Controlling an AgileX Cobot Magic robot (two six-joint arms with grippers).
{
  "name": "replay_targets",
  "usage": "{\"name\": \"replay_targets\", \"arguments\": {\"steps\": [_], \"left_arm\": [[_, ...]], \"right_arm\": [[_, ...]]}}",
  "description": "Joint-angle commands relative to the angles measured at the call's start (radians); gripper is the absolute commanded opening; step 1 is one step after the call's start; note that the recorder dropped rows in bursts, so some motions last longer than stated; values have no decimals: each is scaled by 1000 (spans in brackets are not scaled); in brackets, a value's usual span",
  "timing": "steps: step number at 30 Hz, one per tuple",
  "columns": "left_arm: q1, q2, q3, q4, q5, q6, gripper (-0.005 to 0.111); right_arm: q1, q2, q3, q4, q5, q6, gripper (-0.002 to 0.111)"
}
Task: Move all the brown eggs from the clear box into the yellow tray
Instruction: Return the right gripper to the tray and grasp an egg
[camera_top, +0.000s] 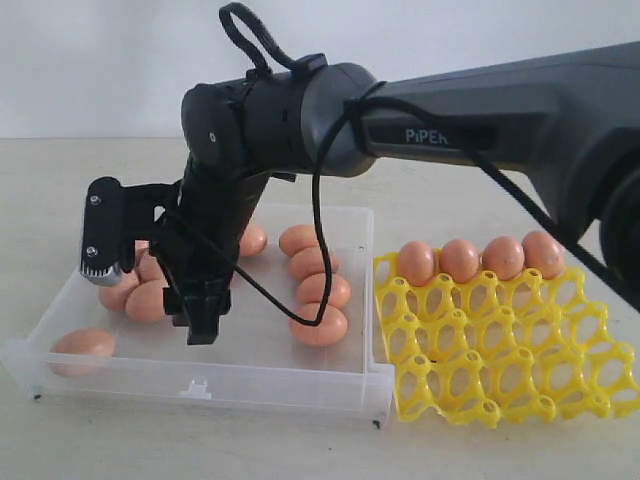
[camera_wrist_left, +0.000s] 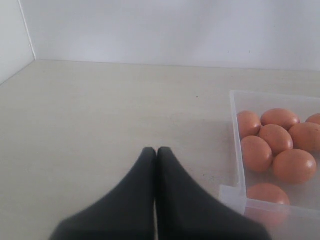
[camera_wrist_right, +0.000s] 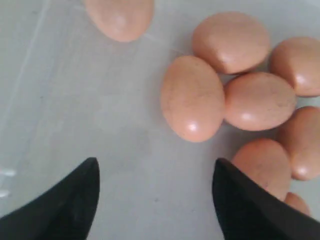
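Observation:
The clear box (camera_top: 200, 388) lies on the left of the table with brown eggs in it: a cluster (camera_top: 140, 295) at its left, one alone (camera_top: 82, 345) near the front corner, and a column (camera_top: 320, 290) at its right. Several more eggs (camera_top: 480, 260) fill the far row of the yellow tray (camera_top: 500, 350). My right gripper (camera_top: 205, 335) points down into the box and is open (camera_wrist_right: 156, 167) over bare floor, just short of the nearest egg (camera_wrist_right: 192, 97). Left of the box, over the table, my left gripper (camera_wrist_left: 156, 150) is shut and empty.
The right arm (camera_top: 480, 110) stretches across above the tray and the box, with a black cable (camera_top: 318, 230) hanging from it. A corner of the clear box (camera_wrist_left: 235, 192) with eggs (camera_wrist_left: 275, 140) shows in the left wrist view. A pale wall stands behind the table.

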Motion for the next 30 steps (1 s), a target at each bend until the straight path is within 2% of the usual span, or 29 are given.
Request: {"name": "replay_targets", "arguments": {"steps": [1, 15, 17, 19, 22, 25, 26, 28, 30], "left_arm": [[0, -1, 3, 4, -3, 0, -4], [0, -1, 3, 4, -3, 0, -4], [0, -1, 3, 4, -3, 0, -4], [0, -1, 3, 4, -3, 0, -4], [0, -1, 3, 4, -3, 0, -4], [0, -1, 3, 4, -3, 0, -4], [0, -1, 3, 4, -3, 0, -4], [0, -1, 3, 4, -3, 0, -4], [0, -1, 3, 4, -3, 0, -4]], "right_arm": [[-7, 31, -6, 50, -211, -11, 66], [25, 144, -6, 87, -294, -4, 65], [25, 158, -6, 87, -304, 42, 51], [25, 158, -6, 87, -333, 103, 2], [25, 124, -6, 95, -365, 194, 0], [13, 29, -3, 129, -346, 490, 0], [8, 10, 17, 157, -361, 507, 0], [3, -72, 168, 302, -569, 507, 0], [12, -163, 358, 397, -873, 510, 0]]}}
